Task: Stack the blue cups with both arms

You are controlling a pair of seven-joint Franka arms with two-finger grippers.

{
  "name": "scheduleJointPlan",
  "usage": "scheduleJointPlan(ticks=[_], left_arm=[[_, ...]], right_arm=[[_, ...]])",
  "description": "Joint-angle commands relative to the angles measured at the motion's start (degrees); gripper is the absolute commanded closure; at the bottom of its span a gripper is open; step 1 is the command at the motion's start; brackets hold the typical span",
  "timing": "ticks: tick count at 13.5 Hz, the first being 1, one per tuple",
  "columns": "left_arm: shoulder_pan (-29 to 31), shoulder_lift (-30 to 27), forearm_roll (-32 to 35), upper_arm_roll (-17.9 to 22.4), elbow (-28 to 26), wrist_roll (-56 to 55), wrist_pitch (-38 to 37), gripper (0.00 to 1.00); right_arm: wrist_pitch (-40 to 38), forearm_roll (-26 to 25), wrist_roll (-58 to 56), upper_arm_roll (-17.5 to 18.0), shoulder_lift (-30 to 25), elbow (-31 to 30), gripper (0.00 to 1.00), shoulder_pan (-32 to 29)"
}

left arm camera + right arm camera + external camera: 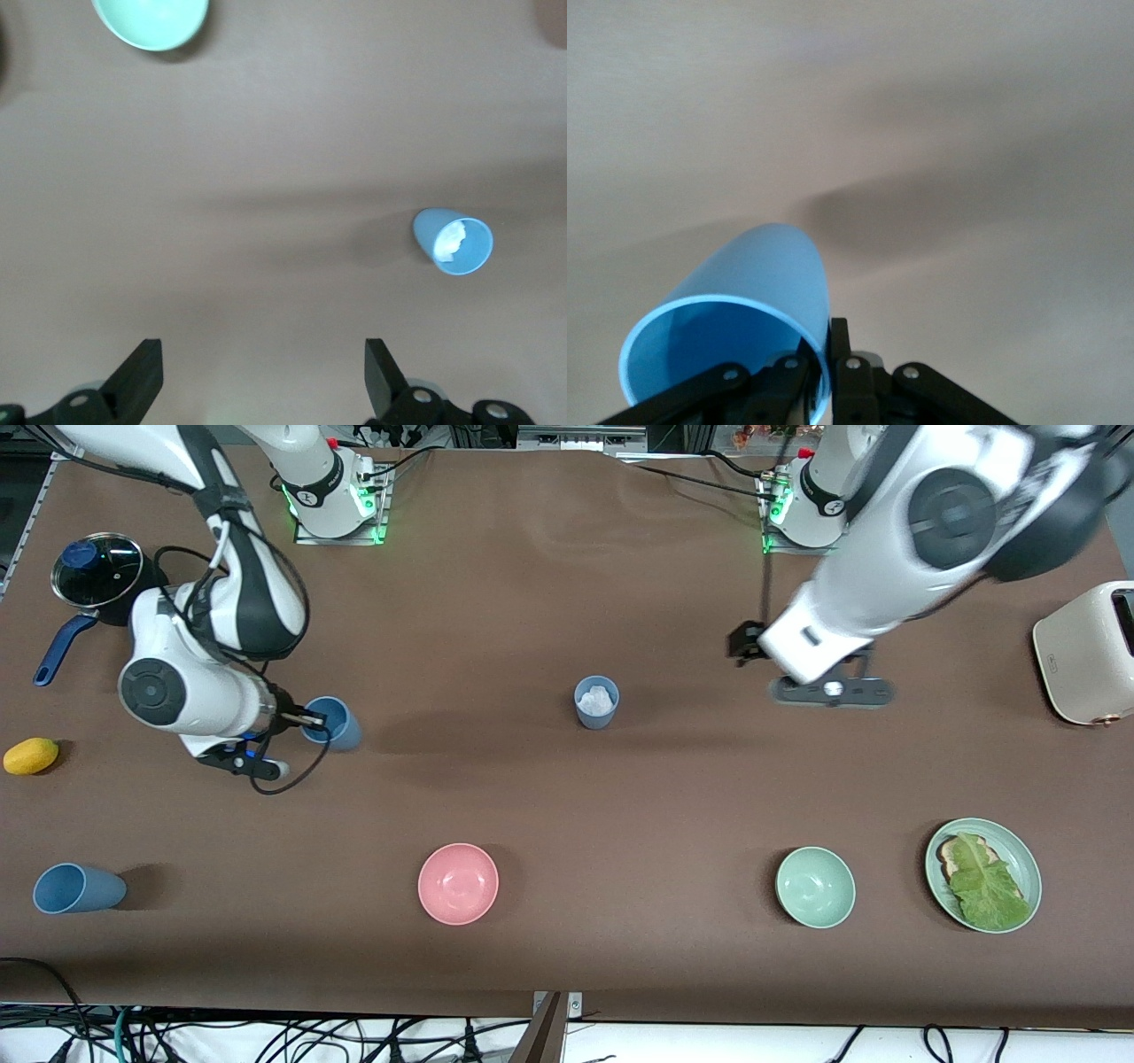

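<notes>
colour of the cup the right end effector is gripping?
Bright mid-blue cup, clearest in the right wrist view.

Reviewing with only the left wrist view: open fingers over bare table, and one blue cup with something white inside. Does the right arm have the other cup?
Observer: Yes. The right gripper is shut on the rim of a bright blue cup, toward the right arm's end of the table.
Operator: Any cups I can't see?
Observer: A third blue cup sits nearer the front camera than the gripped one, at the same end.
Operator: What's at my arm's end?
Observer: A cream toaster.
</notes>
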Motion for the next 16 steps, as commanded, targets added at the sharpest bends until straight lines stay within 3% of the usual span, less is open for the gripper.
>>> scheduleJointPlan(ticks=[1,4,6,8,10,13,16], left_arm=[[5.27,-3.89,-0.31,-0.53,-0.25,6.87,-3.47,0.00],[8.81,-5.31,-0.48,1.65,-2.79,18.19,-1.20,0.00],[7.67,-9.24,-0.48,6.48,-10.85,19.81,5.45,0.00],[7.49,-14.16,-0.39,7.11,-17.19,19.02,11.54,0.00],[5.74,-16.28,-0.39,8.16,-19.31,19.19,11.12,0.00],[1.17,-16.30,-0.57,13.69,-18.89,19.72,9.53,0.00],[-1.03,-16.30,-0.48,14.49,-18.71,19.19,9.45,0.00]], right_arm=[[-3.27,1.74,9.88,0.22,-0.01,3.73,1.00,5.61],[-3.45,3.15,21.56,0.22,0.08,6.19,1.00,12.82],[-3.45,5.08,30.44,0.22,1.48,9.70,1.00,18.09],[-3.89,7.19,38.44,0.22,3.76,13.82,1.00,23.02],[-3.80,7.55,45.48,0.22,6.13,17.61,1.00,26.89],[-3.80,10.08,52.44,0.22,10.35,23.85,1.00,31.38],[-3.19,11.41,55.35,0.22,13.78,28.86,1.00,33.06]])
